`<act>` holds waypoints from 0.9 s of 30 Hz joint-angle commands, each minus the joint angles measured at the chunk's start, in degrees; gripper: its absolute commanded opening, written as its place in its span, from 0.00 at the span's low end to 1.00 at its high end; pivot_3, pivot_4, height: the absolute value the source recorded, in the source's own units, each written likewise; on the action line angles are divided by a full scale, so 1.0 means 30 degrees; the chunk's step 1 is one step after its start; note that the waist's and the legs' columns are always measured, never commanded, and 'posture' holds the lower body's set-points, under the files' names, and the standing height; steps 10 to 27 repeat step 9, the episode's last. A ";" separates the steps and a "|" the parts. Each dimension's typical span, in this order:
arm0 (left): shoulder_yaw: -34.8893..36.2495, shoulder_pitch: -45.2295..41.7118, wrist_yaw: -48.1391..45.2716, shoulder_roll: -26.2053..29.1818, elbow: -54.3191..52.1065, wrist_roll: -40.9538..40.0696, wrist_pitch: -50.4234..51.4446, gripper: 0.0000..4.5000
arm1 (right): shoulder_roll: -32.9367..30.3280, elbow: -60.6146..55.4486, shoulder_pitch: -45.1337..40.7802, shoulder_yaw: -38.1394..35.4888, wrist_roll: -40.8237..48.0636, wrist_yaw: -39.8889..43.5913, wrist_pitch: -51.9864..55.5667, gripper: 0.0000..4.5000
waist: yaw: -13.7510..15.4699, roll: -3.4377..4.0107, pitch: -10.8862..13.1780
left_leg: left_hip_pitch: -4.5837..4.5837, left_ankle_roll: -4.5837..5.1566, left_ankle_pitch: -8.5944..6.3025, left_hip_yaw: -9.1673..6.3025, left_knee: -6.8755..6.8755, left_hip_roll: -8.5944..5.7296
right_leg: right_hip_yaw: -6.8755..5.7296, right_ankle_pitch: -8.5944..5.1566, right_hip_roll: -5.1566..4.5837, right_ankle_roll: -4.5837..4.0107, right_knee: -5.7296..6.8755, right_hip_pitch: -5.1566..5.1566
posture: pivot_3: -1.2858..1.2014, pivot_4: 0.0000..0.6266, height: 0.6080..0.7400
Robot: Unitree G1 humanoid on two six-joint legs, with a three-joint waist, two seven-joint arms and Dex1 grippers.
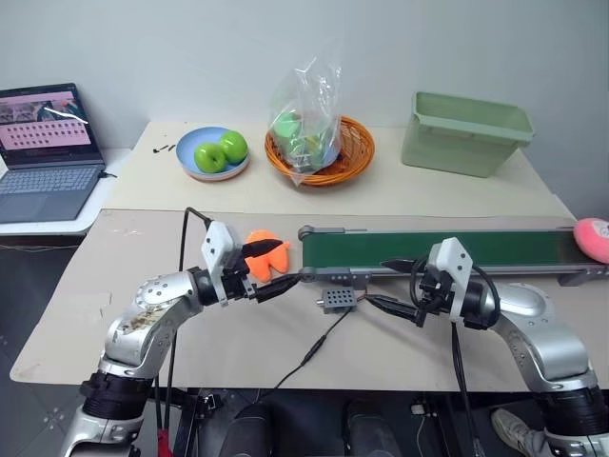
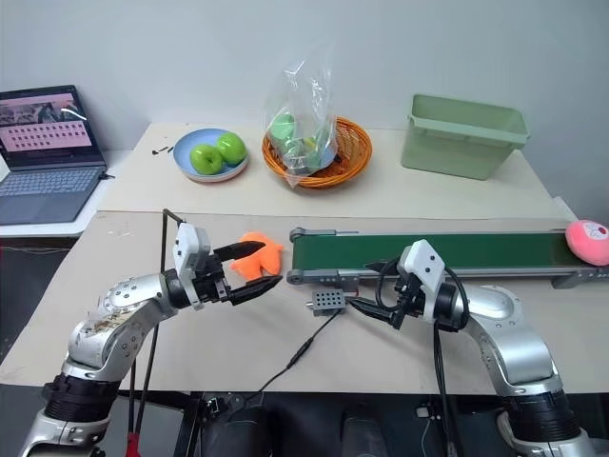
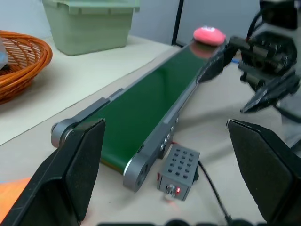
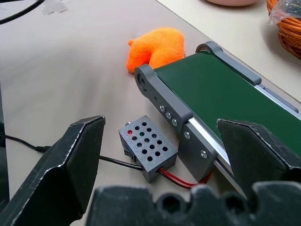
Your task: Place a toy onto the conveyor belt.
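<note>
pink toy (image 1: 594, 238) sits at the belt's (image 1: 428, 249) far right end, seemingly touching it; right end effector (image 1: 398, 284) is nearer; left end effector (image 1: 271, 268) is far; both open, empty

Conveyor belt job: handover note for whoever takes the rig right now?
Left gripper: fingers open, holding nothing, by the orange toy at the belt's left end.
Right gripper: fingers open, holding nothing, hovering by the control box.
Pink toy: sits at the far right end of the conveyor belt; whether it rests on the belt or just past it cannot be told.
Done: nothing certain.
Left: check the pink toy's place; if off the belt, pick it up and set it on.
</note>
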 commanded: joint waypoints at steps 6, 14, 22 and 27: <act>0.0299 -0.0350 0.0013 -0.0431 -0.0238 -0.0275 -0.0038 0.97 | -0.0377 -0.0531 -0.0206 -0.0690 0.0167 0.0103 -0.0404 1.00 | 0.0002 0.0000 0.0000 | -0.0003 0.0000 0.0000 0.0001 0.0000 0.0000 | 0.0000 0.0000 0.0000 0.0000 -0.0003 -0.0001 | 0.52 0.24 0.81; 0.0330 -0.0442 0.0079 -0.0628 -0.0140 -0.0155 -0.0221 0.97 | -0.0435 -0.0546 -0.0256 -0.0727 0.0215 0.0144 -0.0385 1.00 | 0.0006 0.0000 0.0000 | -0.0002 0.0000 0.0000 -0.0001 0.0000 -0.0001 | 0.0000 0.0000 0.0000 0.0000 -0.0003 -0.0001 | 0.52 0.24 0.81; 0.0330 -0.0442 0.0079 -0.0628 -0.0140 -0.0155 -0.0221 0.97 | -0.0435 -0.0546 -0.0256 -0.0727 0.0215 0.0144 -0.0385 1.00 | 0.0006 0.0000 0.0000 | -0.0002 0.0000 0.0000 -0.0001 0.0000 -0.0001 | 0.0000 0.0000 0.0000 0.0000 -0.0003 -0.0001 | 0.52 0.24 0.81; 0.0330 -0.0442 0.0079 -0.0628 -0.0140 -0.0155 -0.0221 0.97 | -0.0435 -0.0546 -0.0256 -0.0727 0.0215 0.0144 -0.0385 1.00 | 0.0006 0.0000 0.0000 | -0.0002 0.0000 0.0000 -0.0001 0.0000 -0.0001 | 0.0000 0.0000 0.0000 0.0000 -0.0003 -0.0001 | 0.52 0.24 0.81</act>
